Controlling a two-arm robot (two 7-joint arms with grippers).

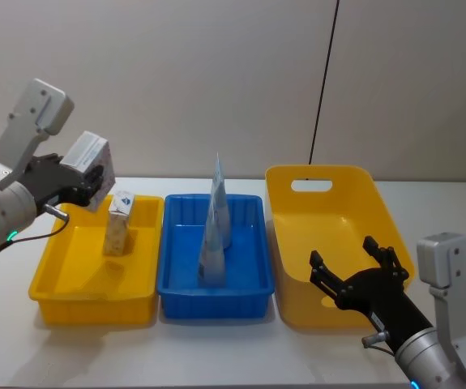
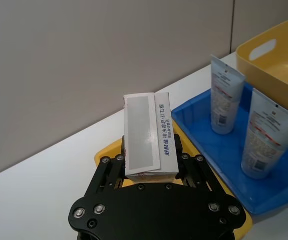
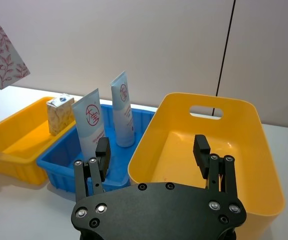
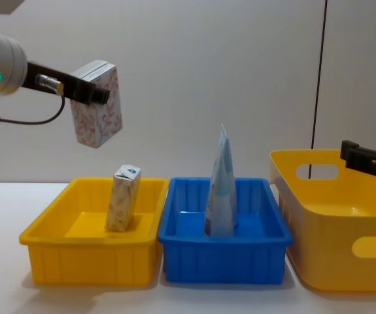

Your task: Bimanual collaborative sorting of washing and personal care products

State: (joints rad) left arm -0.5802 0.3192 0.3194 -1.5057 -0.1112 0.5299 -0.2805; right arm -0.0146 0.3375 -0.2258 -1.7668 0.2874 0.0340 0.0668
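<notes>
My left gripper (image 1: 89,180) is shut on a white box printed with red-orange leaves (image 4: 97,104), holding it tilted in the air above the far left corner of the small yellow tray (image 1: 70,298). A second leaf-printed box (image 1: 120,224) stands upright inside that tray. Two pale blue-white tubes (image 3: 91,122) (image 3: 122,107) stand cap-down in the blue tray (image 1: 216,301). My right gripper (image 3: 152,149) is open with nothing between its fingers, hovering over the near side of the large yellow bin (image 1: 296,212).
The three containers stand side by side on the white table (image 1: 216,348): small yellow tray, blue tray, then the handled yellow bin. A grey wall with a dark vertical seam (image 1: 324,89) rises close behind.
</notes>
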